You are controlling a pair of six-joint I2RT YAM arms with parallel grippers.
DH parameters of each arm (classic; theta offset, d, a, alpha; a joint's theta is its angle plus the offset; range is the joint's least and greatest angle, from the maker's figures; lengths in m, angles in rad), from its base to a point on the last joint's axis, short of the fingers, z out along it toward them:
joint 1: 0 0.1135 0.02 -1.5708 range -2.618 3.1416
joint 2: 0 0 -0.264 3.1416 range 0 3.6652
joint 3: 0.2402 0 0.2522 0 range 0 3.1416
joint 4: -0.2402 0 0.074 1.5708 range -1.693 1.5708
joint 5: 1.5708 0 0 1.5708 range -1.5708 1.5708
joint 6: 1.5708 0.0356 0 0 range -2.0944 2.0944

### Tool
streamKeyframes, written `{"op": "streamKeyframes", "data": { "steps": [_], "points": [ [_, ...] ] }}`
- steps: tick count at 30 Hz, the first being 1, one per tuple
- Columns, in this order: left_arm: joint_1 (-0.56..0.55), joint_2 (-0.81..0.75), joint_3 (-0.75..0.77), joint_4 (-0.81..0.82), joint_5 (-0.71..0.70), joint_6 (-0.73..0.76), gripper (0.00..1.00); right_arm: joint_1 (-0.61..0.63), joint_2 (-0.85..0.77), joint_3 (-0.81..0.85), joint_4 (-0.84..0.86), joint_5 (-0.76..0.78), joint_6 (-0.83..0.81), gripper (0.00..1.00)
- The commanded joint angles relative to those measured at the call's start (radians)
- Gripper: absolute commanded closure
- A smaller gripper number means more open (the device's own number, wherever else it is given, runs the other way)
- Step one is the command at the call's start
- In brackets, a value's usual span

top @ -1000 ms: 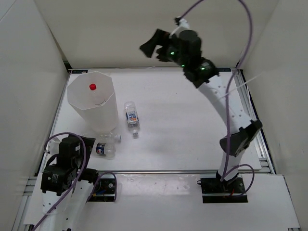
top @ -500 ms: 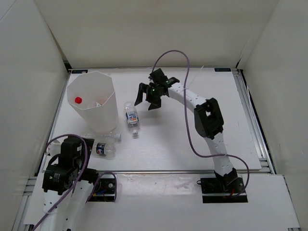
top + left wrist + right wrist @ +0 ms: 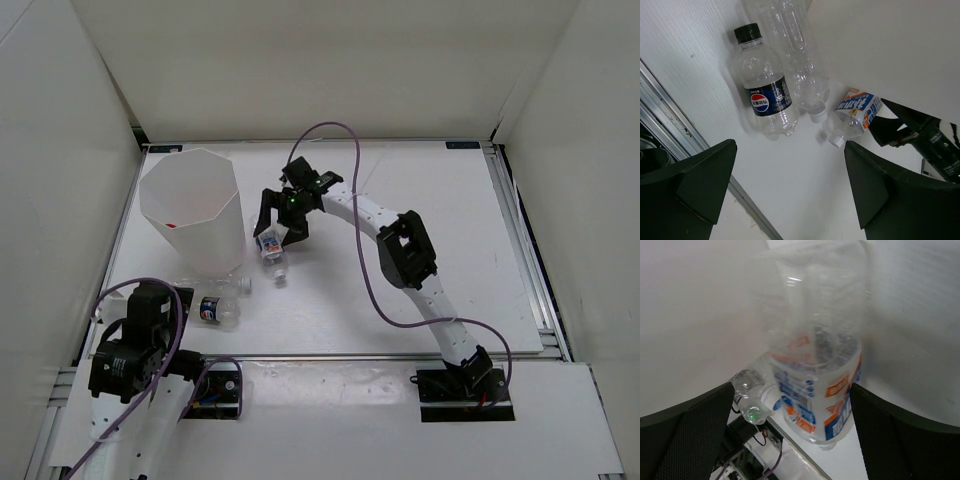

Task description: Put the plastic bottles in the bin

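Observation:
The white octagonal bin (image 3: 190,215) stands at the back left; only a small red speck (image 3: 172,227) shows inside it. The blue-white label bottle (image 3: 272,250) lies right of the bin. My right gripper (image 3: 280,222) is open and low over it, fingers on either side; the bottle (image 3: 815,390) fills the gap in the right wrist view. The dark-blue label bottle with black cap (image 3: 767,97) and the plain bottle (image 3: 797,65) lie side by side at the bin's foot. My left gripper (image 3: 790,200) is open and empty, near them.
A metal rail (image 3: 670,120) runs along the table's near edge by my left gripper. White walls close in the table on the left, back and right. My right arm (image 3: 400,240) stretches across the middle of the table.
My right arm came down from high near the bin to the table, open gripper now over the blue-white bottle. The red cap sank into the bin. The left arm stayed put.

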State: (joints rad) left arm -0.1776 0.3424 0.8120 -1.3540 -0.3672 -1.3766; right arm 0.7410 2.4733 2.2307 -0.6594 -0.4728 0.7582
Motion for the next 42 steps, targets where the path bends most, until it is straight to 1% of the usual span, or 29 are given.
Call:
{"op": "streamKeyframes", "data": {
  "steps": [1,4,5,6,8,9,10,11,13,14,15,17,18,19,21,22,25,26,28,29,30,31,32,34,37,38,40,41,42],
  "points": [
    [-0.003,0.023,0.015,-0.071,-0.03,0.014,0.0,0.001,0.058,-0.009,-0.061,-0.017,0.044,0.01],
    [-0.003,0.023,0.015,-0.071,-0.021,0.024,0.0,0.001,0.067,-0.02,-0.083,-0.006,0.044,0.01],
    [-0.003,0.011,0.015,-0.071,-0.021,0.024,0.0,0.001,0.067,-0.02,-0.095,-0.006,0.044,0.05],
    [-0.003,0.01,0.015,-0.071,-0.01,0.024,0.0,0.001,0.067,-0.02,-0.095,-0.006,0.035,0.15],
    [-0.003,-0.009,-0.005,-0.071,-0.01,0.005,0.0,-0.014,0.067,-0.048,-0.12,-0.006,0.035,0.28],
    [-0.003,-0.02,-0.005,-0.071,-0.001,-0.013,0.0,-0.035,0.047,-0.069,-0.132,-0.006,0.052,0.4],
    [-0.003,-0.02,-0.017,-0.071,-0.001,-0.024,0.0,-0.051,0.03,-0.101,-0.132,-0.006,0.07,0.46],
    [-0.003,-0.032,-0.017,-0.071,-0.001,-0.036,0.0,-0.066,0.009,-0.184,-0.108,-0.048,0.09,0.51],
    [-0.003,-0.057,-0.043,-0.071,-0.001,-0.088,0.0,-0.109,-0.071,-0.265,-0.034,-0.087,0.122,0.62],
    [-0.003,-0.069,-0.043,-0.071,-0.001,-0.14,0.0,-0.118,-0.123,-0.288,-0.025,-0.087,0.122,0.65],
    [-0.003,-0.083,-0.059,-0.071,-0.001,-0.171,0.0,-0.133,-0.149,-0.289,-0.025,-0.087,0.122,0.71],
    [-0.003,-0.132,-0.091,-0.071,-0.001,-0.238,0.0,-0.149,-0.233,-0.279,-0.025,-0.087,0.104,0.76],
    [-0.003,-0.149,-0.103,-0.071,-0.01,-0.301,0.0,-0.163,-0.264,-0.267,-0.025,-0.096,0.104,0.81],
    [-0.003,-0.187,-0.129,-0.062,-0.01,-0.324,0.0,-0.163,-0.296,-0.254,-0.025,-0.096,0.104,0.83],
    [-0.003,-0.223,-0.161,-0.021,-0.022,-0.337,0.0,-0.173,-0.39,-0.226,-0.013,-0.105,0.131,0.84],
    [-0.003,-0.238,-0.177,-0.005,-0.022,-0.337,0.0,-0.173,-0.416,-0.171,-0.013,-0.105,0.132,0.84],
    [-0.003,-0.273,-0.215,0.033,-0.022,-0.349,0.0,-0.173,-0.506,-0.073,0.076,-0.083,0.164,0.84],
    [-0.003,-0.273,-0.229,0.048,-0.012,-0.34,0.0,-0.161,-0.516,-0.021,0.142,-0.072,0.177,0.84],
    [-0.003,-0.284,-0.229,0.105,-0.012,-0.259,0.0,-0.135,-0.516,0.012,0.229,-0.059,0.2,0.84],
    [-0.003,-0.284,-0.238,0.154,-0.003,-0.242,0.0,-0.108,-0.504,0.029,0.315,-0.05,0.201,0.84],
    [-0.003,-0.284,-0.238,0.17,-0.003,-0.23,0.0,-0.089,-0.485,0.094,0.337,-0.05,0.176,0.84],
    [-0.003,-0.273,-0.238,0.182,0.01,-0.204,0.0,-0.071,-0.428,0.15,0.337,-0.021,0.152,0.84],
    [-0.003,-0.264,-0.238,0.182,0.01,-0.193,0.0,-0.028,-0.397,0.205,0.337,-0.007,0.121,0.82],
    [-0.003,-0.223,-0.214,0.182,0.034,-0.17,0.0,0.01,-0.335,0.291,0.359,0.04,0.064,0.81],
    [-0.013,-0.168,-0.189,0.196,0.077,-0.095,0.0,0.079,-0.324,0.244,0.457,0.173,0.023,0.75],
    [-0.013,-0.155,-0.174,0.208,0.089,-0.046,0.0,0.112,-0.314,0.259,0.469,0.215,-0.034,0.75],
    [-0.013,-0.123,-0.149,0.208,0.132,-0.006,0.0,0.138,-0.269,0.299,0.501,0.316,-0.106,0.69],
    [-0.013,-0.114,-0.149,0.208,0.145,0.019,0.0,0.149,-0.258,0.299,0.517,0.339,-0.165,0.65],
    [-0.013,-0.105,-0.134,0.208,0.157,0.019,0.0,0.149,-0.249,0.299,0.532,0.35,-0.18,0.53]
  ]
}}
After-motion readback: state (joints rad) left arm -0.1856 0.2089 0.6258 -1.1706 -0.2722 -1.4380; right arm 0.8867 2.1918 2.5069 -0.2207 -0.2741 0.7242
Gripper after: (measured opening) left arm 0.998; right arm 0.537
